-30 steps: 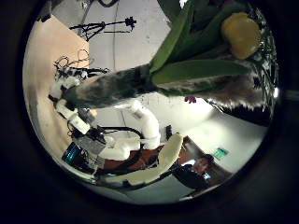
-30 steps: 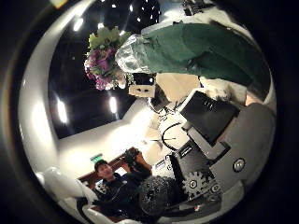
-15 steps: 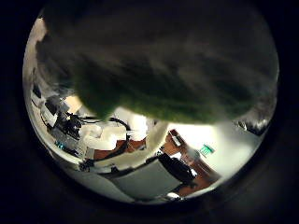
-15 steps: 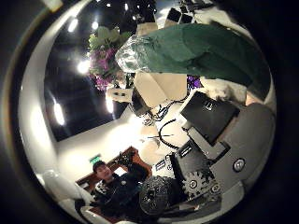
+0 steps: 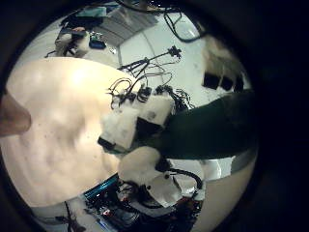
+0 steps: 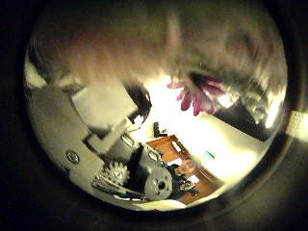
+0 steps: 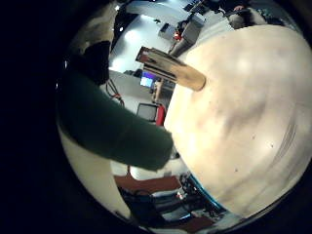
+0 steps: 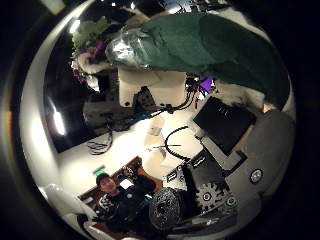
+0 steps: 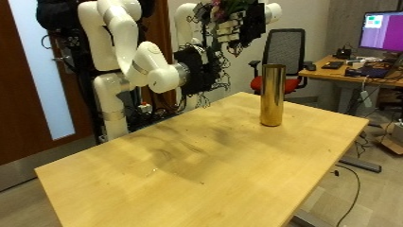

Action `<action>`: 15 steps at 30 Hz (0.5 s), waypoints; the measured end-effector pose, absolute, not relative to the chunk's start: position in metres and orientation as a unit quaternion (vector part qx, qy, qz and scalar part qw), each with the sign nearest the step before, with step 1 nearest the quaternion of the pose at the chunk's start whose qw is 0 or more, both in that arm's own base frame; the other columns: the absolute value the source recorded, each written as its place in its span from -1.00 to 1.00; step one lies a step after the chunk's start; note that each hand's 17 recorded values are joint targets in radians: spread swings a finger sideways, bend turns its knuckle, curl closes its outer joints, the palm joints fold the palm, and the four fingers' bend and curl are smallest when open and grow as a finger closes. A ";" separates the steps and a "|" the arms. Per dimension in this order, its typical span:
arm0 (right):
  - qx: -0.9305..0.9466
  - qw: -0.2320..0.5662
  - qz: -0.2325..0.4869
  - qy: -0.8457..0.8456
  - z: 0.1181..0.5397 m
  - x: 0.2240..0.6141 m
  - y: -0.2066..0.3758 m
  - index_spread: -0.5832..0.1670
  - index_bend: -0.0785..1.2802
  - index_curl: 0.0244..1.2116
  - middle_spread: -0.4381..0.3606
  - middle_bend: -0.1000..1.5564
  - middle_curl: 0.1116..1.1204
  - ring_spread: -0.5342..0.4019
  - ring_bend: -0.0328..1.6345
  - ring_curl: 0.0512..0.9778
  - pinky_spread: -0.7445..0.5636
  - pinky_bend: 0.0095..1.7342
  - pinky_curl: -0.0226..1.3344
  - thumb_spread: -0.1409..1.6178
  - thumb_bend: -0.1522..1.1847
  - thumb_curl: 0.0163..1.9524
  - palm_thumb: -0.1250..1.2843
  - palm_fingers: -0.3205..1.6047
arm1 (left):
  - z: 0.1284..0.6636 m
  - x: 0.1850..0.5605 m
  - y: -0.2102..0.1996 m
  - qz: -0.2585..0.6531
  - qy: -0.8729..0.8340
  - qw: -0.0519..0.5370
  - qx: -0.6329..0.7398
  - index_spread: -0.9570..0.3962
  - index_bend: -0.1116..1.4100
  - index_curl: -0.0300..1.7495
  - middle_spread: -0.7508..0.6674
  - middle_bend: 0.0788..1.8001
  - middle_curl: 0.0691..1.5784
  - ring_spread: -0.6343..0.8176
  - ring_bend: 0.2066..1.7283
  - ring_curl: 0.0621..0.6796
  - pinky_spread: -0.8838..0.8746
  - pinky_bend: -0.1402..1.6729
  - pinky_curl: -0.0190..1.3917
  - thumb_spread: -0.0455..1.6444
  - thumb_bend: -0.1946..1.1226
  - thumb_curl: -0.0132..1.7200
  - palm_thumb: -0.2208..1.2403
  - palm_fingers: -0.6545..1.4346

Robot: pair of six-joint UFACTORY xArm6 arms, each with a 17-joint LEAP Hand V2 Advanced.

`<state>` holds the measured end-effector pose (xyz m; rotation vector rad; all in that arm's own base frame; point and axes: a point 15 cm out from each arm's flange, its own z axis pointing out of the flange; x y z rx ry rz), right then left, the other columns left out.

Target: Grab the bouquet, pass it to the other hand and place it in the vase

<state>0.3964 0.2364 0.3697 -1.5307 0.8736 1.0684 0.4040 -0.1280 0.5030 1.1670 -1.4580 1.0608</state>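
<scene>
In the outside view both hands meet high above the table's far edge, with the bouquet between them. Its dark green wrap lies across my right hand, whose fingers curl round it, and the pale and purple flowers stick out past the palm. My left hand is right against the wrap just below the flowers. The left thumb side view is filled by the blurred bouquet and one purple flower. The gold vase stands upright on the table, below the hands.
An office chair and a desk with a monitor stand behind the table near the vase. The arm bases and a dark door are at the far side.
My left hand has closed the gap to the bouquet and now sits against the wrap. The bouquet stays held in my right hand.
</scene>
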 end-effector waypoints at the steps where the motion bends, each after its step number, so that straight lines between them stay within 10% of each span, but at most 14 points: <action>1: -0.638 0.514 0.443 0.364 0.369 0.397 0.236 -0.09 0.70 0.52 -0.27 0.66 0.39 -0.30 0.71 0.36 -0.28 0.26 0.67 -0.32 -0.82 -0.09 0.71 0.45 | 0.504 0.406 -0.128 0.440 -0.595 0.474 0.477 0.18 -0.63 -0.66 -0.62 -0.19 0.01 -0.77 0.51 0.19 -0.75 0.51 -0.23 0.05 -0.71 -0.50 0.50 0.62; 11: -0.634 0.517 0.437 0.374 0.360 0.403 0.231 -0.23 -0.23 0.25 -0.35 0.24 0.23 -0.48 0.56 0.17 -0.64 0.19 0.32 0.08 -0.82 -0.31 0.41 -0.26 | 0.508 0.414 -0.123 0.468 -0.594 0.434 0.489 -0.29 -0.21 -0.43 -0.80 -0.07 0.33 -0.71 0.61 0.50 -0.64 0.59 -0.16 -0.20 -0.72 -0.32 0.85 0.64; 12: -0.632 0.516 0.439 0.376 0.358 0.404 0.230 -0.28 -0.29 0.14 -0.21 -0.06 0.03 -0.35 0.31 0.06 -0.46 -0.02 0.26 0.15 -0.83 -0.36 0.36 -0.79 | 0.508 0.415 -0.123 0.469 -0.594 0.433 0.490 -0.33 -0.19 -0.39 -0.81 -0.06 0.35 -0.71 0.62 0.53 -0.64 0.59 -0.15 -0.24 -0.73 -0.30 0.86 0.63; 15: -0.629 0.519 0.437 0.381 0.356 0.408 0.225 -0.44 -0.51 -0.14 0.03 -0.39 -0.28 0.00 -0.08 -0.29 0.03 -0.25 0.05 0.21 -0.83 -0.42 0.30 -0.86 | 0.511 0.414 -0.120 0.472 -0.596 0.426 0.489 -0.41 -0.16 -0.30 -0.82 -0.04 0.39 -0.70 0.64 0.58 -0.62 0.59 -0.14 -0.33 -0.73 -0.25 0.87 0.61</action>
